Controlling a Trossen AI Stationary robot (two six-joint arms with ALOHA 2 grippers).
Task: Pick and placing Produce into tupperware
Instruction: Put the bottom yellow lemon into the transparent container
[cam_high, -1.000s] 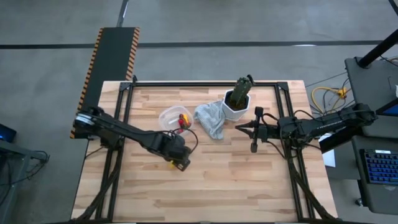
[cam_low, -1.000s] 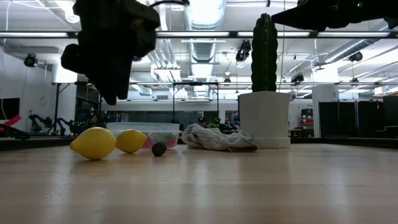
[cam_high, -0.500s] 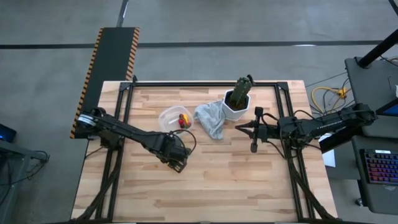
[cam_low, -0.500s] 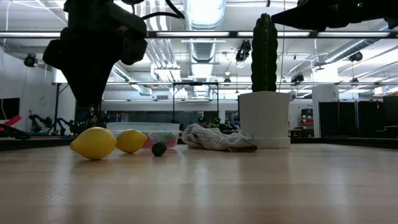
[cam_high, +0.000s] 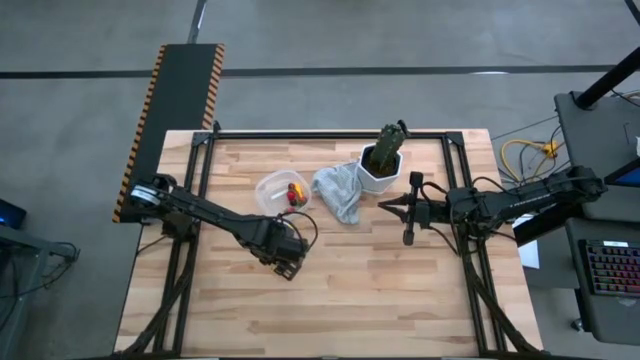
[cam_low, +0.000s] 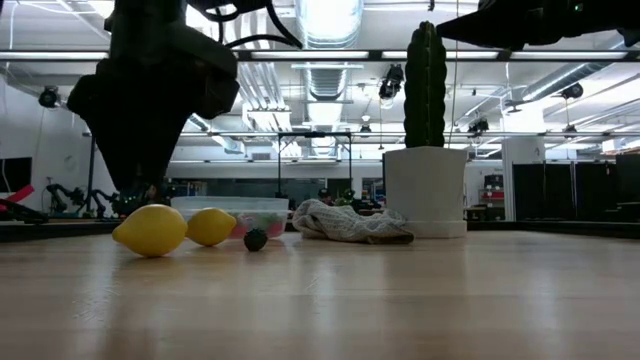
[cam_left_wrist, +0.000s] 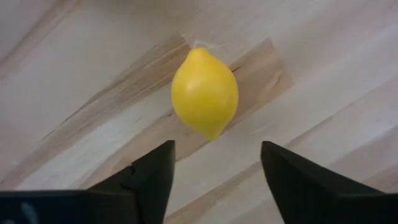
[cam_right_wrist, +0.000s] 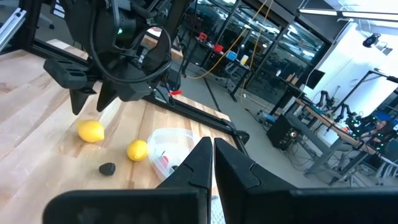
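Observation:
A yellow lemon (cam_left_wrist: 204, 93) lies on its side on the wooden table (cam_high: 400, 290). My left gripper (cam_left_wrist: 214, 168) hangs open straight above it, pointing down, one finger on each side and clear of it; the low view shows the gripper (cam_low: 135, 188) just above that lemon (cam_low: 150, 230). A second lemon (cam_low: 211, 227) and a small dark piece (cam_low: 256, 239) lie beside it. The clear tupperware (cam_high: 280, 190) holds red pieces. My right gripper (cam_high: 407, 222) waits shut and level at the table's right side.
A crumpled grey cloth (cam_high: 338, 193) lies just right of the tupperware. A white pot with a green cactus (cam_high: 381, 165) stands behind it. Bare wood stretches toward the table's near edge. The table's dark frame (cam_high: 330, 133) runs along its edges.
My left gripper has sunk toward the nearer lemon, shifted a little toward the table's left edge, and tipped until it points straight down. In the high view it now covers the lemon that showed beside it a second ago. The lemons have not moved.

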